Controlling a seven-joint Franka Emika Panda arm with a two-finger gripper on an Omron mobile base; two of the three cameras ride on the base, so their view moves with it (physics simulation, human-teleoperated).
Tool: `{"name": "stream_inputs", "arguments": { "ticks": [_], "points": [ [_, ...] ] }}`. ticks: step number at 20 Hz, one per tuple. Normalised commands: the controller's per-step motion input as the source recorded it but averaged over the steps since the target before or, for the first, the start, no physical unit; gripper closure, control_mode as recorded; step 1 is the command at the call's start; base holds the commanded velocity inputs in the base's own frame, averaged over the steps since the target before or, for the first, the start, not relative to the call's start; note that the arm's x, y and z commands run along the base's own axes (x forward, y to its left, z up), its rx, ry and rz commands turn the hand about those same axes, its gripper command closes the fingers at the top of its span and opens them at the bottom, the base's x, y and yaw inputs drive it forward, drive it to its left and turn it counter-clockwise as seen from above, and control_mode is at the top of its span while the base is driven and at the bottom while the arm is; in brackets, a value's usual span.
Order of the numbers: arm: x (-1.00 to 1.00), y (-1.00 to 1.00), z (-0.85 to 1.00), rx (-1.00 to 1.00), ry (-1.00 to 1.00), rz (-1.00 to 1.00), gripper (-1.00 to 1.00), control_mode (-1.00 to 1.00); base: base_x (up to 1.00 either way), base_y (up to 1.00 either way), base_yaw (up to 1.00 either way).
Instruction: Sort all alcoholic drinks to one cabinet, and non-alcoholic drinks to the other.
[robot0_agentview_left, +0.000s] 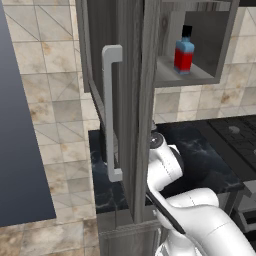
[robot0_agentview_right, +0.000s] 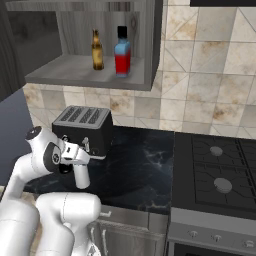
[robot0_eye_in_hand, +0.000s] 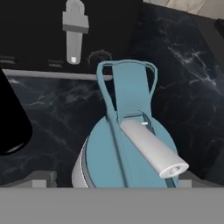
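Gripper (robot0_eye_in_hand: 113, 179) jaws spread wide, holding nothing, right over the white bottle (robot0_eye_in_hand: 127, 153), a smooth cylinder with a round teal flip lid and white spout, on the glossy black marbled counter (robot0_eye_in_hand: 57, 118). A rounded all-black bottle (robot0_eye_in_hand: 11, 127) stands just beside it. Slim amber glass bottle (robot0_agentview_right: 97, 50) and squat red-and-blue bottle (robot0_agentview_right: 122, 53) stand side by side on the grey wood-grain cabinet shelf (robot0_agentview_right: 80, 70). Boxy black toaster (robot0_agentview_right: 82, 127) on the counter below.

Shelf: one amber bottle (robot0_agentview_right: 97, 49), one red-and-blue bottle (robot0_agentview_right: 122, 52). Counter: one teal-lidded bottle (robot0_eye_in_hand: 127, 153).
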Motion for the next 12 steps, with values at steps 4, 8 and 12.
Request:
{"name": "stream_inputs", "arguments": {
  "ticks": [4,8,12],
  "points": [
    [0.0,-0.09,-0.25,0.01,-0.07,-0.07,1.0,-1.0,0.0,0.0,0.0],
    [0.0,-0.09,-0.27,0.01,-0.07,-0.07,1.0,-1.0,0.0,0.0,0.0],
    [0.0,-0.11,-0.26,0.02,-0.02,-0.07,1.0,-1.0,0.0,0.0,0.0]
  ]
}}
